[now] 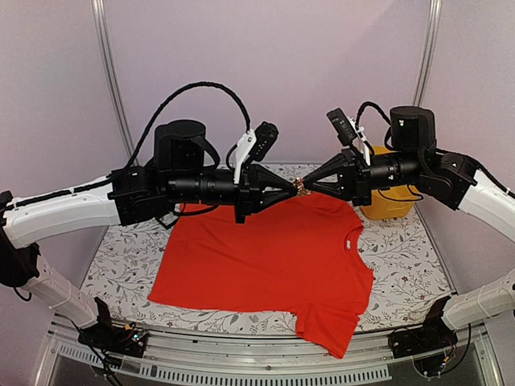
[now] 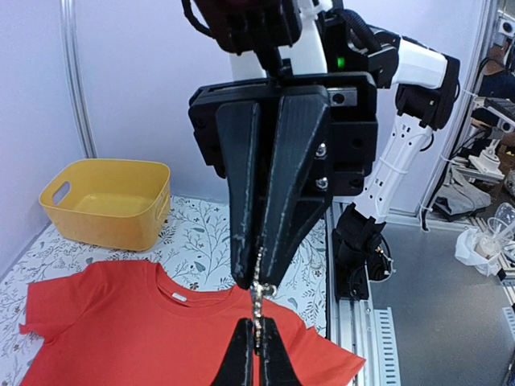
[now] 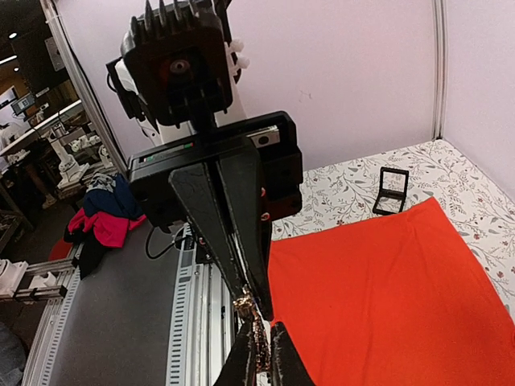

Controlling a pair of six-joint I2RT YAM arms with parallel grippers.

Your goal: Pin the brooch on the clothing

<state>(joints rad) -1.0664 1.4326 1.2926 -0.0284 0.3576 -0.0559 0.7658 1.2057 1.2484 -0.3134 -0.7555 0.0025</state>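
Both arms reach in level from either side and meet tip to tip over the table (image 1: 402, 257). The brooch (image 1: 300, 187) hangs in the air between them, a tiny glittery cluster. The left gripper (image 1: 290, 190) has its fingers pressed tight together, nipping one end of the ornament. The right gripper (image 1: 311, 186) comes in from the other side with its fingers drawn narrow, only a sliver between them, pinching the other end. Below them the clothing (image 1: 265, 265), a bright red-orange T-shirt, lies spread flat on the flowered tabletop. The brooch sits above its far edge and is clear of the cloth. A yellow basket (image 1: 386, 207) stands behind the right arm, beyond the shirt's neck end, and a small black square box (image 3: 392, 191) stands upright near the shirt's other end.
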